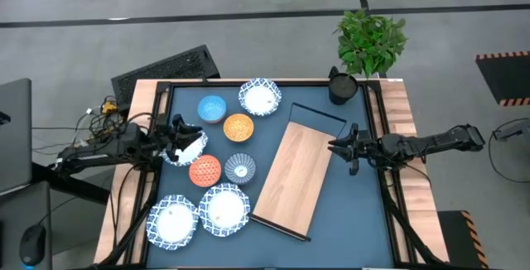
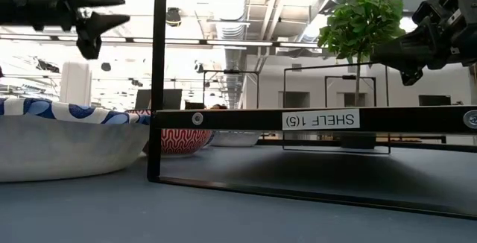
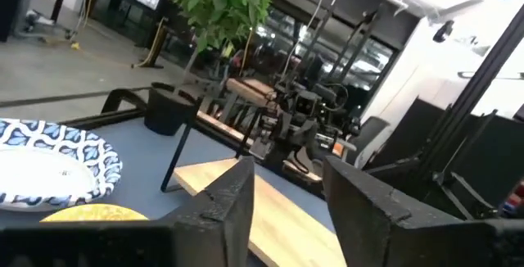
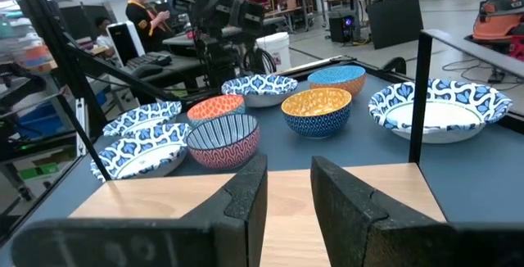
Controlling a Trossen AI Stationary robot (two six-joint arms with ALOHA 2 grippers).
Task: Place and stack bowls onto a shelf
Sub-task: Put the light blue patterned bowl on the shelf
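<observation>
No bowls [image 1: 238,127] were on the shelf [image 1: 296,173] yet. The left gripper [image 1: 192,140] hung over one bowl, fingers apart. The right gripper [image 1: 335,147] waited above the shelf's edge, fingers apart, empty.

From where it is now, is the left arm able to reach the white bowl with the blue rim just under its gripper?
Probably yes. The left gripper hovers right over that white bowl, fingers apart and holding nothing. Nothing lies between them; the red-orange bowl sits close beside, so the descent should be straight.
</observation>
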